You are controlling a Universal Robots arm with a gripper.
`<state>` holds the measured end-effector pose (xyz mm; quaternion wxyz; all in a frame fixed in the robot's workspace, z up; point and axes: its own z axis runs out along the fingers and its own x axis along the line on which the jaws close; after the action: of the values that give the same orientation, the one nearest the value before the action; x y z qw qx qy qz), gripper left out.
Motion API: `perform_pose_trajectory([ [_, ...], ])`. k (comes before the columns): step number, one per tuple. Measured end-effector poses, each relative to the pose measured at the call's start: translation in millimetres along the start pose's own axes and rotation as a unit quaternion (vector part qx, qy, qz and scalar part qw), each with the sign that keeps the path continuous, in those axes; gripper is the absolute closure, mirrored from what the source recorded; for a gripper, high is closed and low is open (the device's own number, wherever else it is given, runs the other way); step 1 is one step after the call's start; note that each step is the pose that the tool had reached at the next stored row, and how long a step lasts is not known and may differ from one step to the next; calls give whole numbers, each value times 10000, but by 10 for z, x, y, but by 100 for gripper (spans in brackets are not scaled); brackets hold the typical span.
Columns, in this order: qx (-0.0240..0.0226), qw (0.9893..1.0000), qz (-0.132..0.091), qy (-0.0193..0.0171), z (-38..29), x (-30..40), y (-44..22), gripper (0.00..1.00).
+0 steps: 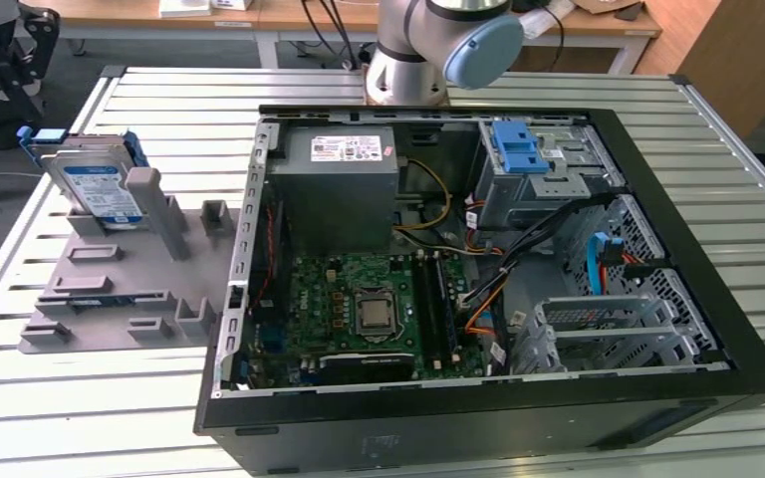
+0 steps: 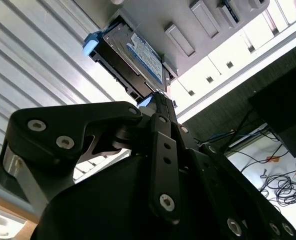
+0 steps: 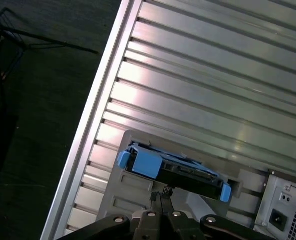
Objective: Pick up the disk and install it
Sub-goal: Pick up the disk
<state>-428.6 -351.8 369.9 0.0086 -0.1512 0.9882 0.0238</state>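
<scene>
At the left edge of your worktop (image 1: 37,398) in the exterior view sits a gray slotted holder (image 1: 104,289). The disk (image 1: 97,189) stands on edge in the slot at the holder's far left corner, with its label showing and a blue frame around it. In the first wrist view your gripper (image 3: 163,194) points at the disk's exposed edge from above and apart from it, its fingers pressed together on nothing. Treat the disk as stiff and dense for its bulk. Its smooth metal faces could slide in a grip, it is fragile to knocks, and the plastic frame likely gives a little. Your best hold looks to be across the frame's two long sides near the exposed edge, off the label face and any connector pins. Further right, the open computer case (image 1: 489,418) lies flat across the worktop's middle and right. It has a gray power supply (image 1: 343,169) at its far side and a drive bay with a blue latch (image 1: 522,149) toward its far right corner.
</scene>
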Motion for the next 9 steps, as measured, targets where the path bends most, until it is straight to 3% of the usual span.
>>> perform_pose_trajectory([
  [9, -5, 9998, -195, 8, 0, 0, 0, 89],
])
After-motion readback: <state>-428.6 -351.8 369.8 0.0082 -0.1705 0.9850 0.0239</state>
